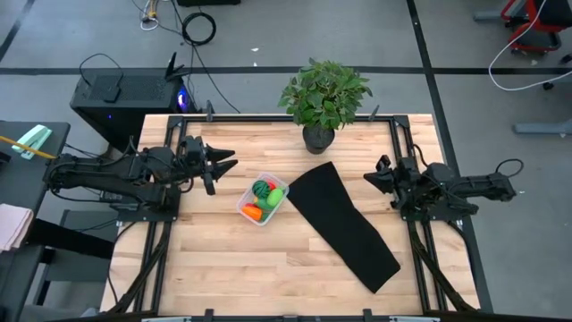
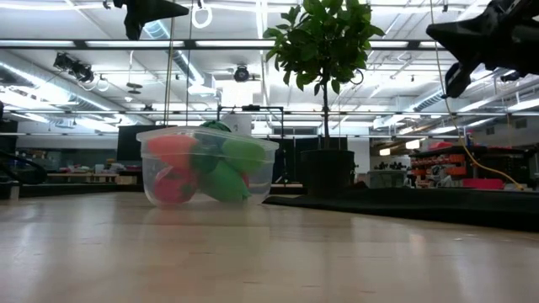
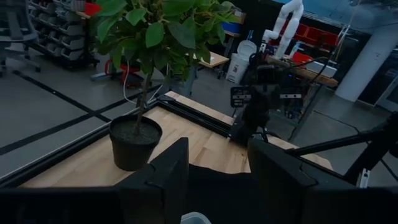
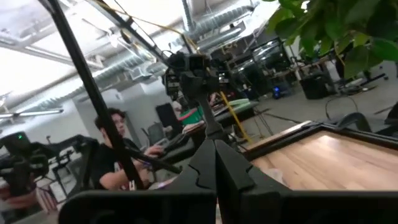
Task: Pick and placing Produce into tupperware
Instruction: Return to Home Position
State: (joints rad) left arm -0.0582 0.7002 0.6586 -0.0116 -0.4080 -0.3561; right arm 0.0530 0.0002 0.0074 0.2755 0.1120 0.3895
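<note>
The clear squarish tupperware [image 1: 262, 199] stands on the wooden table, left of the black mat. Inside it lie several toy produce pieces: a dark green round one [image 1: 260, 189], red ones [image 1: 271, 185], a light green one [image 1: 276, 197] and an orange one [image 1: 252, 213]. In the low view the tupperware [image 2: 206, 166] shows red and green pieces through its wall. My left gripper [image 1: 231, 164] [image 3: 217, 158] hovers open, up and to the left of the tupperware. My right gripper [image 1: 366, 179] [image 4: 216, 158] is shut and held in the air at the mat's right side.
A long black mat [image 1: 344, 224] lies slantwise from the table's middle toward its near right. A leafy potted plant [image 1: 323, 98] stands at the far edge. Bare wood [image 1: 232, 264] lies near the front. A person [image 4: 115, 149] sits beyond the table's left side.
</note>
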